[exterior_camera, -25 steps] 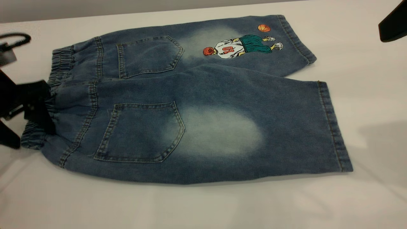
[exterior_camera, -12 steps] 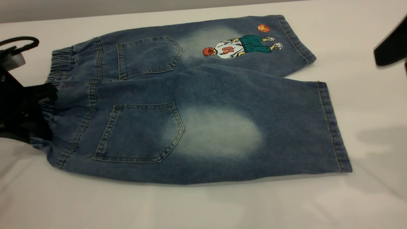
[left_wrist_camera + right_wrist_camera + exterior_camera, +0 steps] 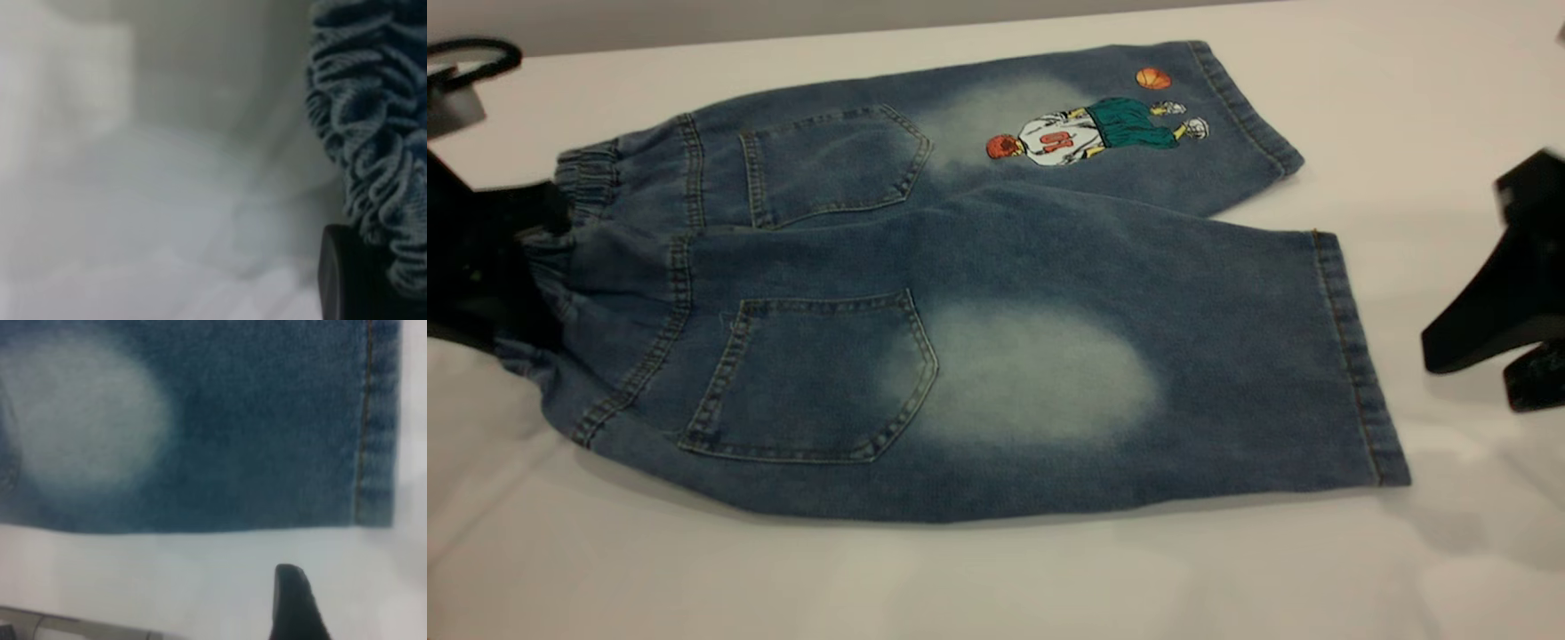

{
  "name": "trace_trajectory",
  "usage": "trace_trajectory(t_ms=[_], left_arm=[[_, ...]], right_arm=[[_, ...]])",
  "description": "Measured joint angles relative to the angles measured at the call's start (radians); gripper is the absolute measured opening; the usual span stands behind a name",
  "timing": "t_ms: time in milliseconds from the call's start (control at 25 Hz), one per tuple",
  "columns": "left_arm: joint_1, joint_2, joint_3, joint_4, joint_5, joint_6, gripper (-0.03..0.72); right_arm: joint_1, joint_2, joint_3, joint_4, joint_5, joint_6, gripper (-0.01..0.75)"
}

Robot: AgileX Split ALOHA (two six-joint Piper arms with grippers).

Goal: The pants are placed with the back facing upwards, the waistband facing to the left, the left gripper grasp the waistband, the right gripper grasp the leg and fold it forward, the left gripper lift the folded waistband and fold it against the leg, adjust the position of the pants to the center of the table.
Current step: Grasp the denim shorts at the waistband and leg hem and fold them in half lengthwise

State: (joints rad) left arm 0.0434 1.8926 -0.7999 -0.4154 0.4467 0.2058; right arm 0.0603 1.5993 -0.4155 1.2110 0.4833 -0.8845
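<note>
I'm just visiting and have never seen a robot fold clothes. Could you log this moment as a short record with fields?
Garment: denim pants, back up, lying flat and unfolded
Waistband: toward the left, bunched
Left gripper: shut on the waistband
Right gripper: above the table, beside the near leg's hem, not touching it
Print: basketball player on the far leg
Fold: not yet begun

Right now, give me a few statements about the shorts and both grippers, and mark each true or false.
1. The left gripper is at the elastic waistband. True.
2. The right gripper holds the near leg hem. False: it hovers beside the hem, apart from it.
3. The denim shorts are folded in half. False: both legs lie flat.
4. The basketball player print is on the far leg. True.
</note>
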Motion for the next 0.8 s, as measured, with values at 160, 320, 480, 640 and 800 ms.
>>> trace_trajectory(t_ms=[160,320,480,640,800], left_arm=[[-0.043,-0.013,-0.001,-0.003,0.020,0.000,0.140],[-0.087,-0.017,-0.001,-0.004,0.025,0.000,0.140],[-0.125,-0.033,-0.001,-0.005,0.029,0.000,0.140],[-0.136,-0.045,-0.001,-0.010,0.032,0.000,0.140],[-0.136,-0.045,-0.001,-0.012,0.048,0.000,0.140]], right_arm=[[0.000,0.128,0.000,0.185,-0.005,-0.196,0.353],[0.000,0.256,-0.001,0.371,0.031,-0.401,0.353],[0.000,0.361,-0.001,0.511,0.070,-0.582,0.353],[0.000,0.412,-0.019,0.537,0.079,-0.680,0.353],[0.000,0.418,-0.050,0.535,0.053,-0.687,0.353]])
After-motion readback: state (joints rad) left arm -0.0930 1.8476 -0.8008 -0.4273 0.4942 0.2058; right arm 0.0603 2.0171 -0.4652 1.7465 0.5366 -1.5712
